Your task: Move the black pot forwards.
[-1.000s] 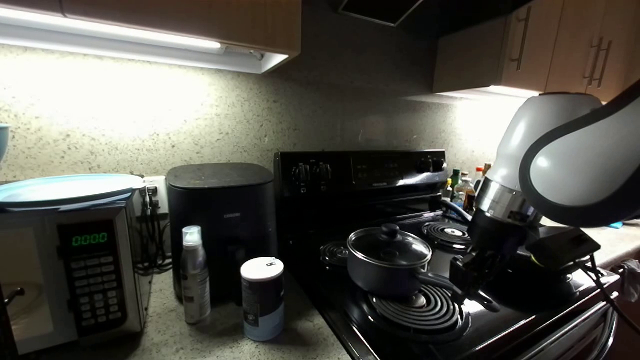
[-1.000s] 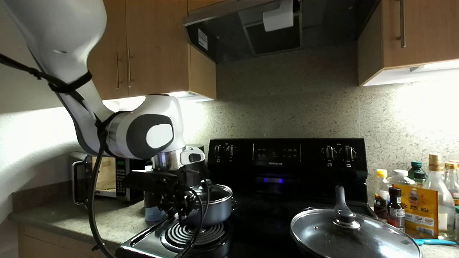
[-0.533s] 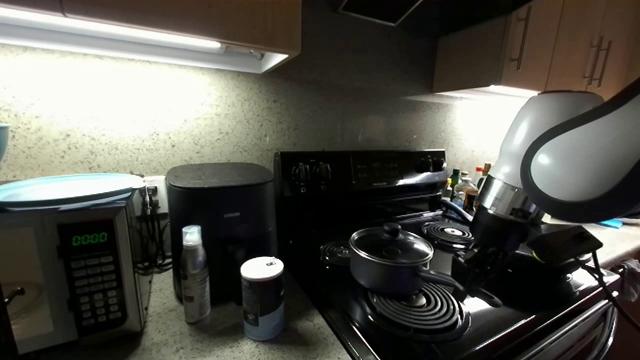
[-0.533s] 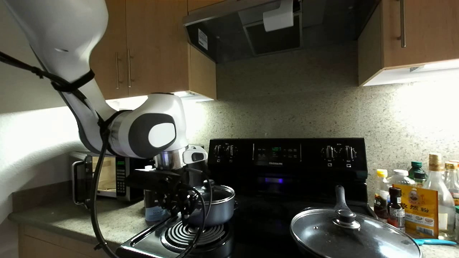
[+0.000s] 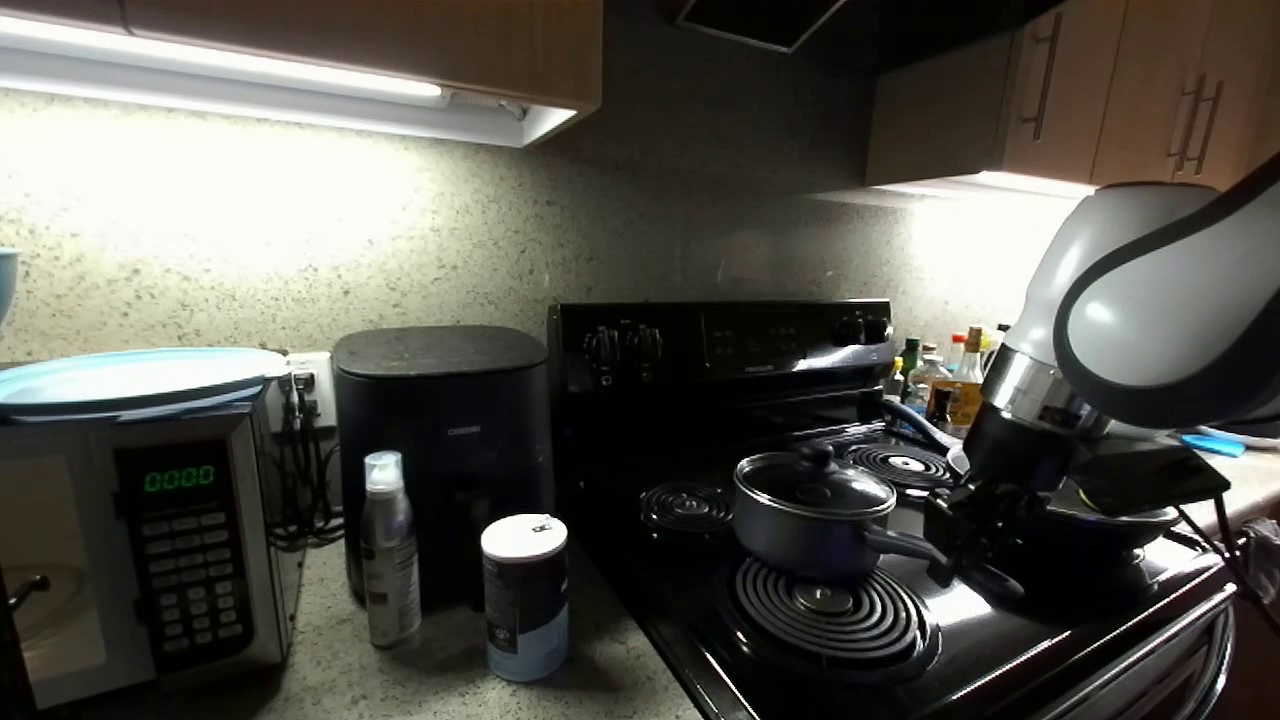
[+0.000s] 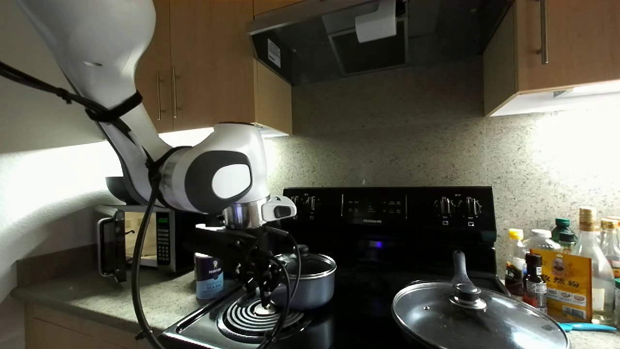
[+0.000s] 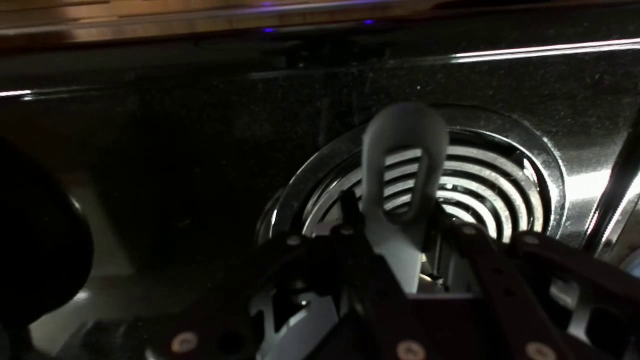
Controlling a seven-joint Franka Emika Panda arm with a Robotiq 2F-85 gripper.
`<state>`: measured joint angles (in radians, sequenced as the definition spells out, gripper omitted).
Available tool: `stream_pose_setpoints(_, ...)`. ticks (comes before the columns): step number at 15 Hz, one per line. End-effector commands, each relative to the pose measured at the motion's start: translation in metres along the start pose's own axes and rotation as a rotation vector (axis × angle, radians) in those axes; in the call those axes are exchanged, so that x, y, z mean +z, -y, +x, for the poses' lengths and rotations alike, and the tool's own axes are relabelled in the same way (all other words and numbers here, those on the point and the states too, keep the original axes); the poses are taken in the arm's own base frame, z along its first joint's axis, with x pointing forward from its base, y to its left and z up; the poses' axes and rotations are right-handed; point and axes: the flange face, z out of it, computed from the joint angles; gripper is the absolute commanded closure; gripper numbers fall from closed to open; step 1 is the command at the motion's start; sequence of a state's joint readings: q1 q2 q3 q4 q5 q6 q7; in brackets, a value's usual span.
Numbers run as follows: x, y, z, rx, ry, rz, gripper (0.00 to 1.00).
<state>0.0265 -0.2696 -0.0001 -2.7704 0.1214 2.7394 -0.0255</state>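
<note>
The black pot is small and round with a glass lid and black knob. In both exterior views it is upright at the far edge of the front coil burner, also visible here. I cannot tell if its base touches the stove. My gripper is shut on the pot's long handle, partway along it. In an exterior view the gripper and cable hide most of the handle. In the wrist view the slotted handle end sticks out between the fingers; the pot body is hidden.
A wide lidded pan stands on the stove's other side. The front coil burner is mostly uncovered; a rear burner is behind. A salt canister, spray bottle and air fryer stand beside the stove. Bottles line the far counter.
My gripper and the pot have moved together to the right in both exterior views. More of the front burner's coil and its centre now show. The grip on the handle looks unchanged.
</note>
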Motion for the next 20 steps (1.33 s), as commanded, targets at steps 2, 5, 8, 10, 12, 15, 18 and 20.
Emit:
stream_pose_setpoints(2,-0.001,0.000,0.000,0.002,0.001,-0.001,0.68)
stream_pose_setpoints(5,0.002,0.005,-0.005,-0.024,0.012,-0.002,0.90)
stream_pose_setpoints(8,0.015,0.017,-0.010,-0.100,0.070,-0.004,0.90)
stream_pose_setpoints(10,0.017,0.024,-0.012,-0.112,0.077,-0.001,0.90)
stream_pose_setpoints(12,0.019,0.030,-0.012,-0.108,0.062,-0.002,0.90)
stream_pose_setpoints(15,0.018,0.038,-0.011,-0.101,0.033,-0.007,0.90)
stream_pose_setpoints(18,0.008,0.029,-0.005,-0.076,0.018,-0.005,0.68)
stream_pose_setpoints(20,0.008,0.034,-0.003,-0.077,-0.002,-0.006,0.68)
